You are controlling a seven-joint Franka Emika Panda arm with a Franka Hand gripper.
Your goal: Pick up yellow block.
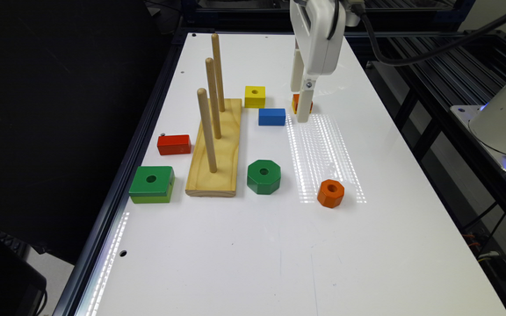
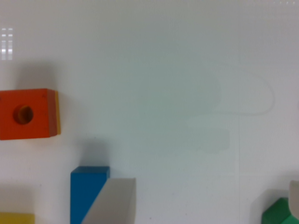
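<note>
The yellow block [image 1: 254, 96], a small square with a round hole, lies flat on the white table [image 1: 253, 245] just behind the blue block [image 1: 272, 116]. In the wrist view only a sliver of the yellow block [image 2: 16, 218] shows at the frame's edge, beside the blue block [image 2: 86, 191]. My gripper [image 1: 302, 112] hangs over the table to the exterior view's right of both blocks, a block's width from the yellow one. In the wrist view the gripper [image 2: 203, 200] is open, its fingertips [image 2: 114, 200] wide apart over bare table, holding nothing.
An orange-topped square block [image 1: 295, 101] sits right behind the fingers, also the orange-topped block [image 2: 25, 114]. A wooden peg board [image 1: 215, 149] with three upright pegs stands at the exterior view's left of the yellow block. A green octagon [image 1: 263, 176], orange hexagon [image 1: 330, 193], red block [image 1: 174, 144] and green square [image 1: 152, 184] lie nearer.
</note>
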